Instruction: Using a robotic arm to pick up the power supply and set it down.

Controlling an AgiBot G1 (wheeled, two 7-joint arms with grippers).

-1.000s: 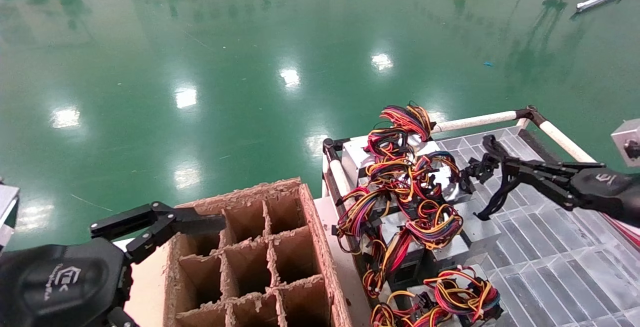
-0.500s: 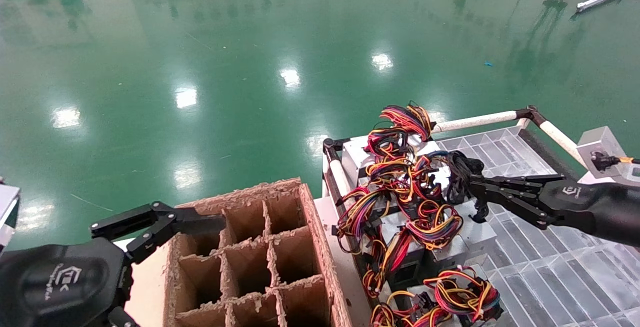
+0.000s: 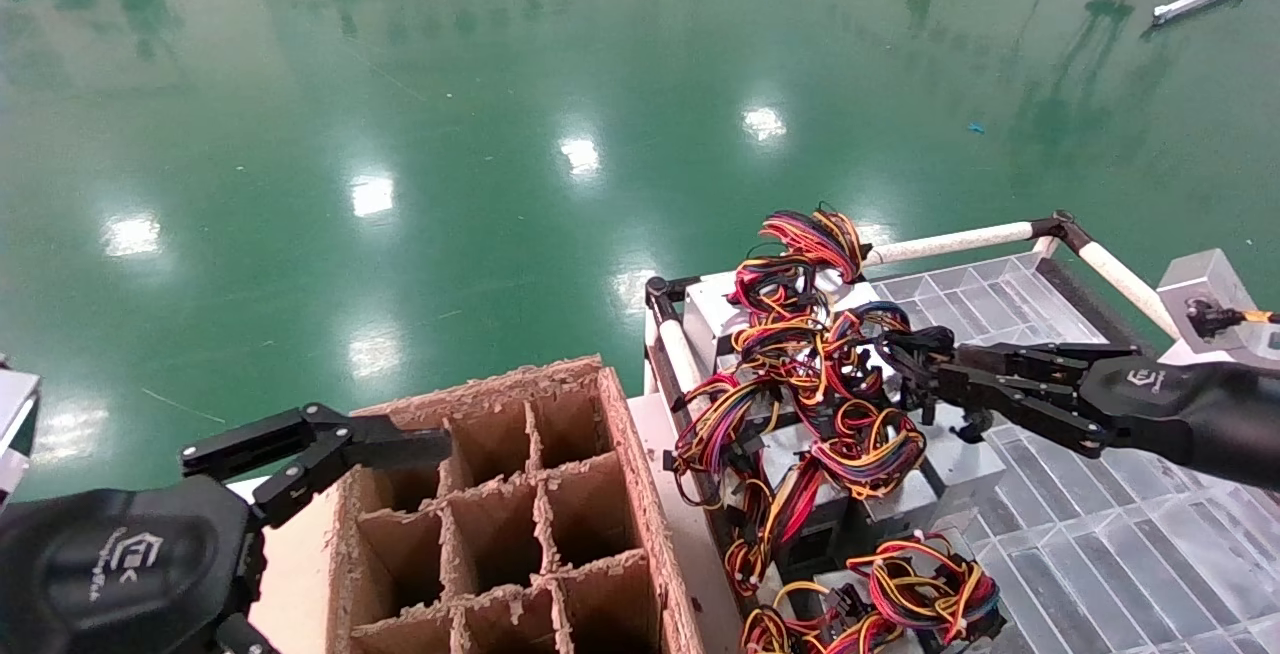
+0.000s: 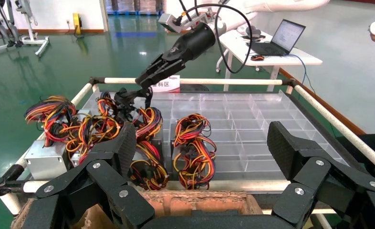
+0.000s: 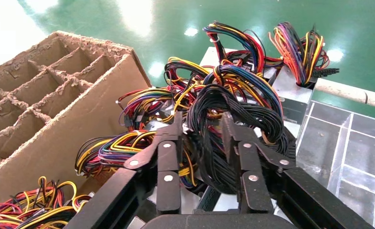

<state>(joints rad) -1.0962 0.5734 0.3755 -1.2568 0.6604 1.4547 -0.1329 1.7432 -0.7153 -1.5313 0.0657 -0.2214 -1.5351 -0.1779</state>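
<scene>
The power supply sits on the cart tray among its neighbours with coloured wiring, its black cables bunched on top. A second ago the right gripper was nearly shut on the black cables just beside the pile; now it has pushed in and the jaws have begun to open around that black bundle (the wrist view shows one finger either side, cables between). So the grip is loosening, on the cables rather than the metal box, and the box hasn't left the tray. Expect the right gripper to back away next; snagging on the coloured wires is the risk. The left gripper stays parked, jaws apart and empty, beside the cardboard divider box.
</scene>
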